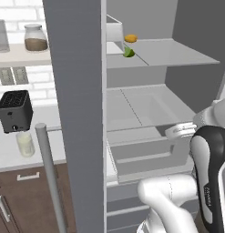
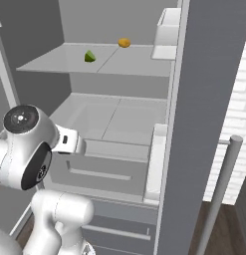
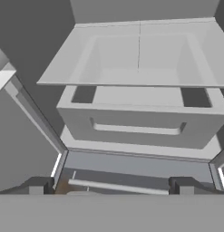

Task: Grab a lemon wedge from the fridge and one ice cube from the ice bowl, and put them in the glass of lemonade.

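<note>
Left base view: the fridge (image 1: pixel 77 113) stood open; the lemon wedge (image 1: pixel 130 38) lay near the upper shelf's back edge.
Right base view: the wedge (image 2: pixel 124 43) sat well above the arm.
Hand view: the tool (image 3: pixel 111 186), jaws wide and empty, faced the lower drawer (image 3: pixel 138 127).

Upper left of left base view: jar (image 1: pixel 35 37) with brown contents on a wall shelf (image 1: pixel 23 55). Black toaster (image 1: pixel 15 110) on the counter (image 1: pixel 4 154) below. Small green wedge (image 1: pixel 128 52) upper centre.
</note>
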